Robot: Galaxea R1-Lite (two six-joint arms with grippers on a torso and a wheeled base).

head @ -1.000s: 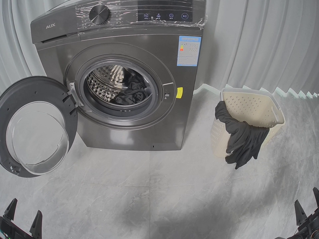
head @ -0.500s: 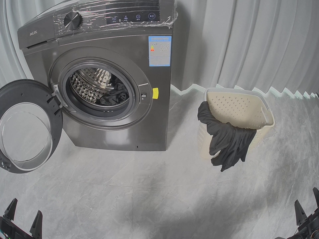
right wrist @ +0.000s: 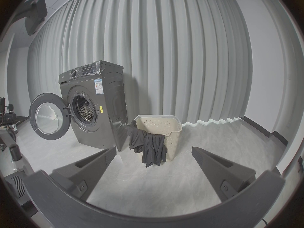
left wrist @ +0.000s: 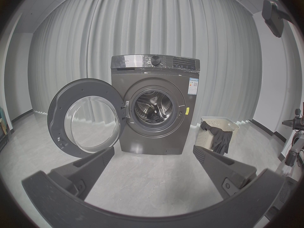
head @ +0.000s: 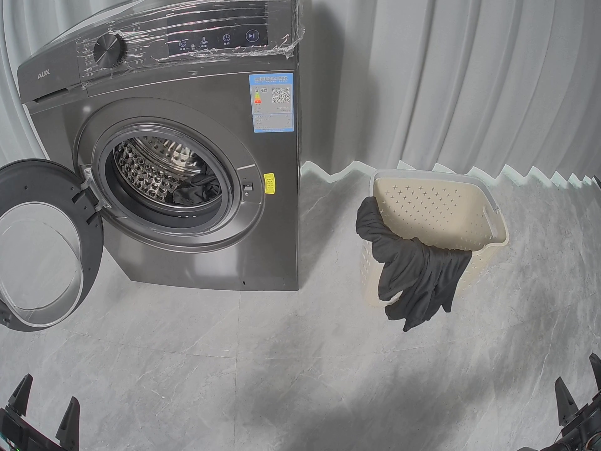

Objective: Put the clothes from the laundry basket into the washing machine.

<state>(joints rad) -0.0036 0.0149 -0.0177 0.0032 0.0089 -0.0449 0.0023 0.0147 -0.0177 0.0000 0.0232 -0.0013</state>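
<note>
1. Left end effector (left wrist: 152, 151) and right end effector (right wrist: 153, 151) hang open, empty.
2. Black garment (head: 416, 267) drapes over the laundry basket (head: 438, 211) rim, beside the washing machine (head: 269, 239).
3. I'd pinch its bunched fold.

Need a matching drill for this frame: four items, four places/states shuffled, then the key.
Items
1. washing machine door
2. laundry basket
3. dark garment
4. left gripper

Places/states
A. draped over the laundry basket's front rim
B. swung open on its hinge
C. open, holding nothing
D. upright, right of the washing machine

Pairs: 1-B, 2-D, 3-A, 4-C
</note>
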